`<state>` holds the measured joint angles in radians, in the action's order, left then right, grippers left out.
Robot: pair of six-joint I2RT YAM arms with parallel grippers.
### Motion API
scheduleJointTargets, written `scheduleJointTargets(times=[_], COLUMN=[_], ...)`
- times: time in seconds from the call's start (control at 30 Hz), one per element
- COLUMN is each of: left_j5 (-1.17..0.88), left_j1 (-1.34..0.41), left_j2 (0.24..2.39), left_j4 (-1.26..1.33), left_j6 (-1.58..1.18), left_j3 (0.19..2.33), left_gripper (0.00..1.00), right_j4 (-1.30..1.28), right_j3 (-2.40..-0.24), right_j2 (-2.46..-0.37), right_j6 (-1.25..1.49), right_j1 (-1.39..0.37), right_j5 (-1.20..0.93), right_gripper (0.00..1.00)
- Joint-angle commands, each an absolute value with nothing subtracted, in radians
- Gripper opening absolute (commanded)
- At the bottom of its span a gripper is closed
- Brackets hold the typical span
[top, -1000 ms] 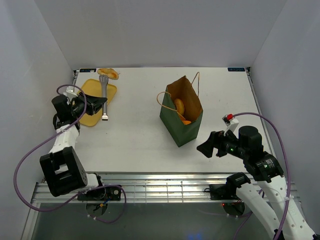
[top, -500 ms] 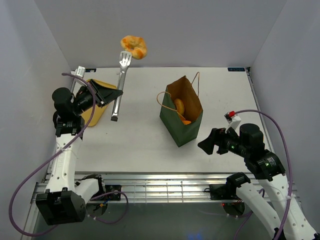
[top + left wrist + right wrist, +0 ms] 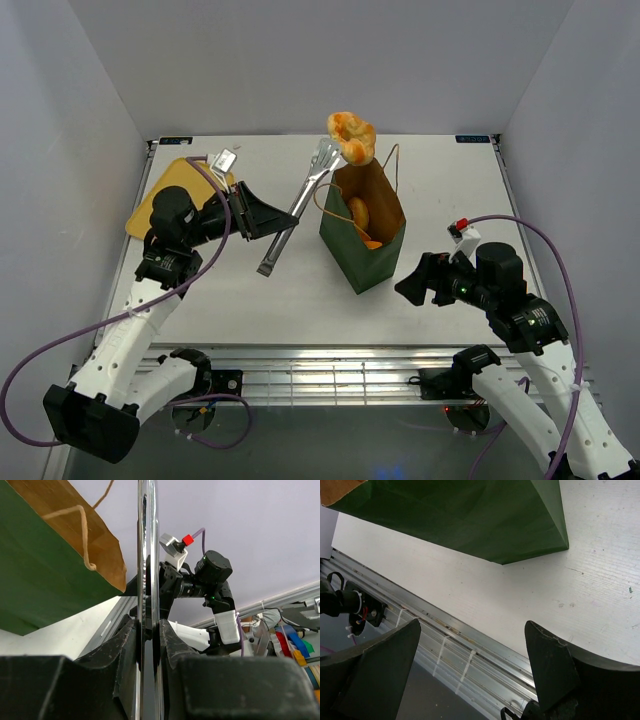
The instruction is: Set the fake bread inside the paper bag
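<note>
My left gripper (image 3: 272, 216) is shut on the metal tongs (image 3: 300, 204), which pinch a golden-brown bread piece (image 3: 351, 137) held in the air just above the far rim of the dark green paper bag (image 3: 368, 253). The bag stands open at mid-table, with orange bread pieces (image 3: 360, 215) inside. In the left wrist view the tongs (image 3: 148, 555) run up between my fingers (image 3: 170, 645), with the bag (image 3: 45, 575) at the left. My right gripper (image 3: 412, 291) is open and empty, well above the table just right of the bag's base (image 3: 470, 515).
The flat yellow tray (image 3: 158, 190) lies at the far left of the table. The metal rail (image 3: 330, 362) runs along the near edge. White walls close in the back and both sides.
My left arm has swung right, carrying the tongs and bread piece from over the tray at the far left to above the bag's opening. The right arm has barely moved.
</note>
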<state>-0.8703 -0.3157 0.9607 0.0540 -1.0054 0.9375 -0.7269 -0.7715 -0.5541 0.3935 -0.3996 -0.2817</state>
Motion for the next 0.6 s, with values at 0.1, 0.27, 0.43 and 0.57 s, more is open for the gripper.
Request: scheduleJointTargets(times=[0.1,0.27,0.43,0.57], left_j5=[-0.795,-0.784,-0.782,-0.782], left_j1=[-0.391,-0.417,-0.422,-0.426], left_j2=[0.914,0.896,0.873,0.873], left_j4=[0.054,0.054,0.052,0.051], left_j6=[-0.965,-0.960,-0.966,-0.966], left_j3=[0.894,0.845,0.816,0.795], left_gripper=[0.00,0.00,0.00,0.00], right_j4=[-0.716,-0.698,-0.686,-0.680], right_j3=[-0.807,-0.795,-0.793,-0.787], right_j2=[-0.554,-0.574,-0.584,-0.589], right_j6=[0.414,0.416,0.416,0.416], right_j1=[-0.402,-0.402,-0.402,-0.402], right_j5=[-0.244,-0.250,-0.245,-0.250], right_gripper=[0.90,0.90,0.90,0.90])
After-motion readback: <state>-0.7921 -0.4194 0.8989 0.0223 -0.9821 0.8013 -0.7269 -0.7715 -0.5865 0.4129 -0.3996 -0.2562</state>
